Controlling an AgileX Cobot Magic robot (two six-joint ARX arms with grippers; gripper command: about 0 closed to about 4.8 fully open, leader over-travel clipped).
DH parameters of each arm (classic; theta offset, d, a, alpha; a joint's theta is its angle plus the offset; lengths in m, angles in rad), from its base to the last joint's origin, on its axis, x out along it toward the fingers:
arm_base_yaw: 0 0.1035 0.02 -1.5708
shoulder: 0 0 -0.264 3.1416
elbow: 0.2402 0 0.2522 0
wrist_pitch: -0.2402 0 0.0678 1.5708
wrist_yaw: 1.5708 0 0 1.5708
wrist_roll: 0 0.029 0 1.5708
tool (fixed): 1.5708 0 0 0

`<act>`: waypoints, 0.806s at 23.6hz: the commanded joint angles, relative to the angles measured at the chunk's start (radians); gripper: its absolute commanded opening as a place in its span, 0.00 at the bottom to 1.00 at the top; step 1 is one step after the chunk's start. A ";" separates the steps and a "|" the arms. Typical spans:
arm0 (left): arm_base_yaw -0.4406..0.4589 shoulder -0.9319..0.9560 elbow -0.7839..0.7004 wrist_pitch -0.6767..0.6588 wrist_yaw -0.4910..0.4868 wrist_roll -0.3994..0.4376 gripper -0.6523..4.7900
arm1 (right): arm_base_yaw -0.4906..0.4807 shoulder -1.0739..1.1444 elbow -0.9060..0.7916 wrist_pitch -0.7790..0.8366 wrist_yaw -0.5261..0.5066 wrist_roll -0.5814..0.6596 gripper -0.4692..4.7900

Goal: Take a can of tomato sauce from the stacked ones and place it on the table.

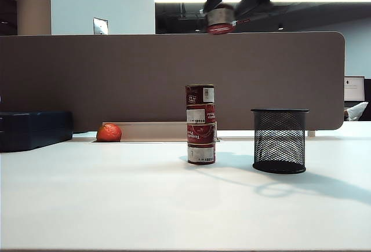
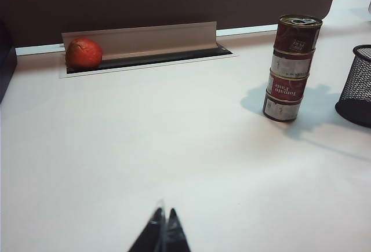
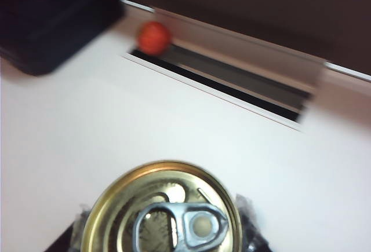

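right gripper point(image 1: 223, 17): high above the counter point(image 1: 116, 200), jaws clamped on a can point(image 1: 220, 20) | stack of cans point(image 1: 200, 124): four high, mid-counter, beside mesh cup point(image 1: 279, 141) | left gripper point(image 2: 162, 234): low over the counter, jaws together

Legible text appears only on the stacked ones point(image 2: 290, 68). "Tomato Paste" reads in white on the red wrapper of the third can from the top, left wrist view. Partial "Tomato" lettering shows on the stack in the exterior view point(image 1: 200, 124). Remaining label print is too small to read.
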 commanded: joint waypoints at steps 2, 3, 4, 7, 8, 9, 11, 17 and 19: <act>0.001 0.000 0.002 0.013 -0.003 -0.003 0.11 | -0.002 -0.055 0.008 -0.059 0.085 -0.036 0.16; 0.001 0.000 0.002 0.013 -0.003 -0.003 0.11 | -0.004 -0.067 0.007 -0.072 0.094 -0.037 0.16; 0.001 0.000 0.002 0.013 -0.003 -0.003 0.11 | -0.010 -0.077 0.005 -0.080 0.094 -0.038 0.16; 0.001 0.000 0.002 0.013 -0.003 -0.003 0.11 | -0.038 -0.154 -0.048 -0.087 0.093 -0.025 0.10; 0.001 0.000 0.003 0.013 -0.002 -0.003 0.11 | -0.048 -0.178 -0.072 -0.086 0.093 -0.025 0.10; 0.001 0.000 0.003 0.013 -0.002 -0.003 0.11 | -0.069 -0.228 -0.127 -0.079 0.093 -0.018 0.10; 0.001 0.000 0.003 0.013 -0.002 -0.003 0.11 | -0.107 -0.308 -0.219 -0.067 0.093 -0.003 0.10; 0.001 0.000 0.003 0.013 -0.002 -0.003 0.11 | -0.201 -0.475 -0.400 -0.006 0.094 0.004 0.10; 0.001 0.000 0.003 0.013 -0.002 -0.003 0.11 | -0.217 -0.504 -0.435 0.003 0.094 0.004 0.10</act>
